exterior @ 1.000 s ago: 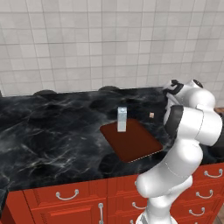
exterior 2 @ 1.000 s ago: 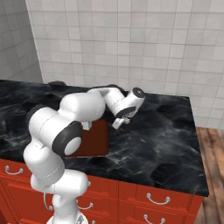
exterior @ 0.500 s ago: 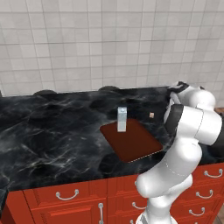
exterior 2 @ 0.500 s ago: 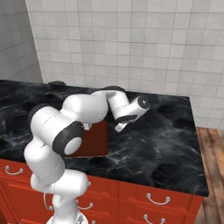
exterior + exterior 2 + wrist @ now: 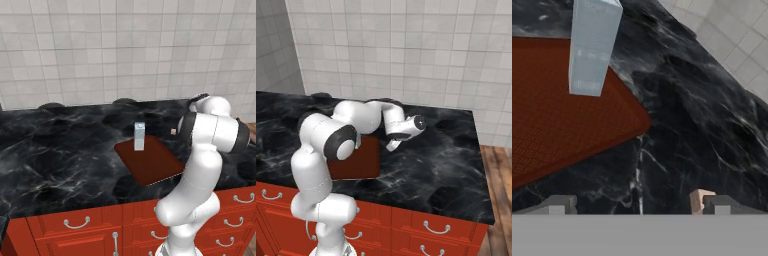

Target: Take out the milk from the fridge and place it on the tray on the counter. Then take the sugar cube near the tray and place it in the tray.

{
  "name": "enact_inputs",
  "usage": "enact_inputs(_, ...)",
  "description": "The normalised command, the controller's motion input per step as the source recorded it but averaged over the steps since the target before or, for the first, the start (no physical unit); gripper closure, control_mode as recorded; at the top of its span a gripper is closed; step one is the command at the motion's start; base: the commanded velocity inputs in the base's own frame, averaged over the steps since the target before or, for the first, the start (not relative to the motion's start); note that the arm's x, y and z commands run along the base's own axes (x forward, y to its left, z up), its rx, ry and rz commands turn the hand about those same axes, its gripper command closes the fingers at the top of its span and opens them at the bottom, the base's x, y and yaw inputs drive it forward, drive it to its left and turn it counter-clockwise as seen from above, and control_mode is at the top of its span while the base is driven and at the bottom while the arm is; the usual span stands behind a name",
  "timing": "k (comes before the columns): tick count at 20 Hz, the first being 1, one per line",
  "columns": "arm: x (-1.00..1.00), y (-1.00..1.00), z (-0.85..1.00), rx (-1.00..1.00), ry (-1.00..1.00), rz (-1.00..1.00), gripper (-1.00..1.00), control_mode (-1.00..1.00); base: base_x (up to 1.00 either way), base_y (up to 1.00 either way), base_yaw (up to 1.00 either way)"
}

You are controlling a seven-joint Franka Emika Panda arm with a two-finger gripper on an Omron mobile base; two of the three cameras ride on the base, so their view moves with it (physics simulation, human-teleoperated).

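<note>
Glossy black marble with white veining forms the desk [image 5: 60,155], which sits above red cabinet drawers with silver handles [image 5: 77,223] and below a wall of pale square tiles [image 5: 100,50]. On it lies the flat, thin, reddish-brown rectangular tray [image 5: 155,167], finely cross-hatched in the hand view, set askew to the desk's front edge so that one rounded corner points toward the white arm [image 5: 200,170]. The small pale blue-grey milk carton [image 5: 139,136] stands upright on the tray near its back corner, its long axis vertical and its faces smooth and boxy. The tiny pale tan sugar cube [image 5: 173,132] rests on the bare marble just beside the tray's right edge, apart from it. The tool [image 5: 639,206] hangs low over the desk with its two small grey fingertips [image 5: 559,204] spread wide and nothing between them; in the hand view the cube sits right against the inner side of one tip.
</note>
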Motion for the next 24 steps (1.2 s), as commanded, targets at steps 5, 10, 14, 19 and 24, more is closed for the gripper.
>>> enact_inputs(5, 0.18, -0.13, -0.01, 0.08, 0.00, 0.13, -1.00, -1.00, 0.00, 0.00, 0.00)
enact_inputs(10, 0.01, -0.07, 0.00, 0.03, 0.00, 0.03, -1.00, -1.00, 0.00, 0.00, 0.00)
enact_inputs(14, 0.12, 0.02, -0.07, 0.00, 0.00, -0.01, -1.00, -1.00, 0.00, 0.00, 0.00)
enact_inputs(19, 0.12, 0.05, -0.18, 0.00, 0.01, -0.06, -1.00, -1.00, 0.00, 0.00, 0.00)
enact_inputs(24, 0.24, 0.10, -0.33, 0.00, 0.01, -0.06, -1.00, -1.00, 0.00, 0.00, 0.00)
